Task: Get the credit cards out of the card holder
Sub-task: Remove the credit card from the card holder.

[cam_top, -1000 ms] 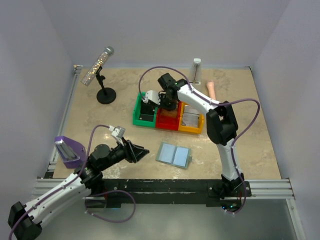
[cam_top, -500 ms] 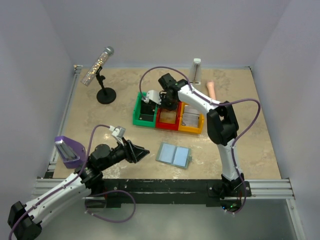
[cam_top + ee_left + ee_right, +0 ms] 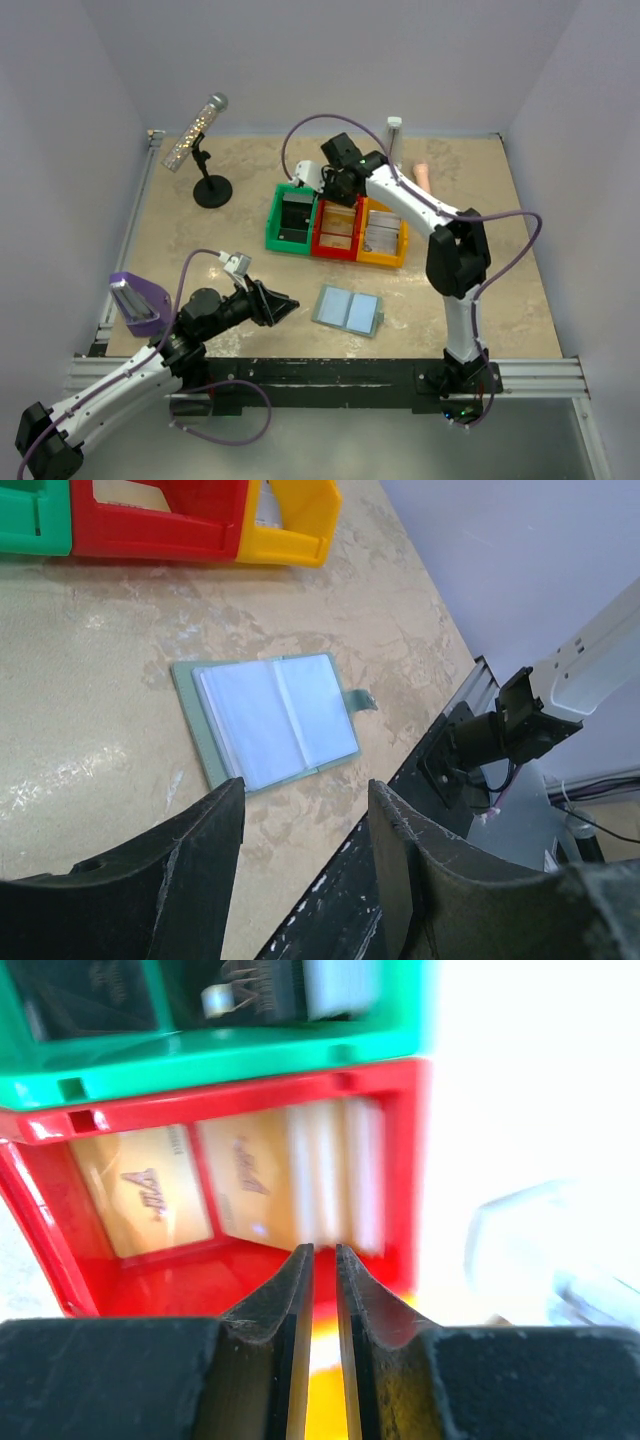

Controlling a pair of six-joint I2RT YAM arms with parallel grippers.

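card holder [image 3: 270,720] lies open just beyond the left gripper [image 3: 304,805], its jaws spread wide, empty.

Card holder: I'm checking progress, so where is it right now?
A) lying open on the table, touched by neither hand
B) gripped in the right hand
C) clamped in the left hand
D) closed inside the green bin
A: the card holder lies open, pale panels up, on the table, apart from the left hand, while the right hand is by the red bin.
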